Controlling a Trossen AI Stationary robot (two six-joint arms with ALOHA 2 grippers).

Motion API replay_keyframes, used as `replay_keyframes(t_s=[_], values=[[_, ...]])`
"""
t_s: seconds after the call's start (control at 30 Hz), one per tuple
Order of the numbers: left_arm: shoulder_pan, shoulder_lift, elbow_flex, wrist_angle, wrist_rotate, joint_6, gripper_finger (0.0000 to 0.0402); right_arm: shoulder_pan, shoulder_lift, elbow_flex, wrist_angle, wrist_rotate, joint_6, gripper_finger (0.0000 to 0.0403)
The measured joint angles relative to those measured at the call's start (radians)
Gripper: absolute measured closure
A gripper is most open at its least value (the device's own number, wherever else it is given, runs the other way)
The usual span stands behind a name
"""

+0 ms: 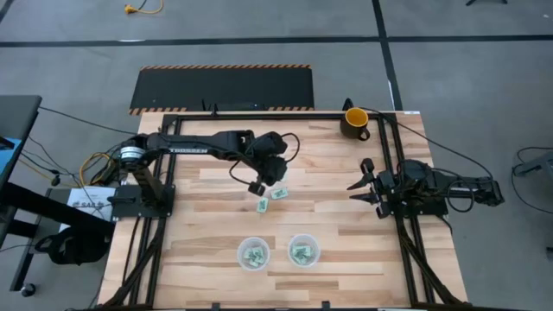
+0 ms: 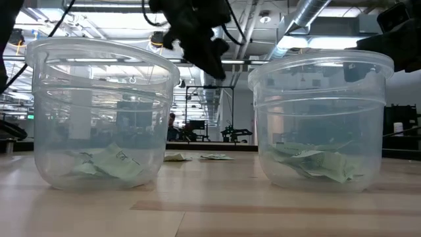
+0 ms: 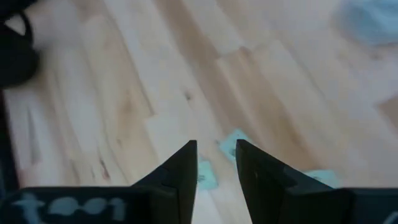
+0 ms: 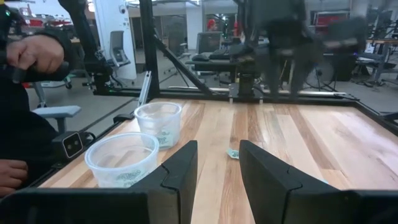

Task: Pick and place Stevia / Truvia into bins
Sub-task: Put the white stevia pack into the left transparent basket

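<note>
From where I stand, the left arm reaches in from its post at the table's (image 1: 216, 259) left edge, stretched out toward the middle of the boards. The left gripper (image 1: 266, 177) hangs above the centre, its fingers (image 3: 180, 171) drawn close with only a narrow slit between them and nothing pinched there. Just beside and below it lie three loose Stevia packets (image 1: 271, 199) flat on the wood, near each other and clear of everything else. The boards around them are bare on every side, so there is free room to come down.

Toward the near edge stand the two clear cups side by side, close but apart. The left cup (image 1: 252, 253) holds a few green packets at its bottom, and so does the right cup (image 1: 303, 251). Seen level from the table top, both cups (image 2: 99, 118) stand upright, with the loose packets (image 2: 197, 157) visible far off through the gap between them.

At the far right corner a yellow-and-black mug (image 1: 355, 120) sits by the frame rail. The right arm waits along the right edge; the right gripper (image 1: 365, 185) is partly open, empty, pointing in over the table, well apart from the cups.

A person's hand (image 4: 37, 55) shows beyond the table in the right wrist view.
</note>
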Motion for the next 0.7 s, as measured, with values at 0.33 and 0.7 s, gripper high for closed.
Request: replay_keyframes(t_s=[0.33, 0.7], values=[[0.059, 0.117, 0.000, 0.081, -0.011, 0.002, 0.0301, 0.000, 0.014, 0.000, 0.000, 0.001, 0.000, 0.0290], [0.104, 0.211, 0.001, 0.129, 0.023, -0.011, 0.0301, 0.000, 0.027, 0.000, 0.000, 0.000, 0.000, 0.0290]])
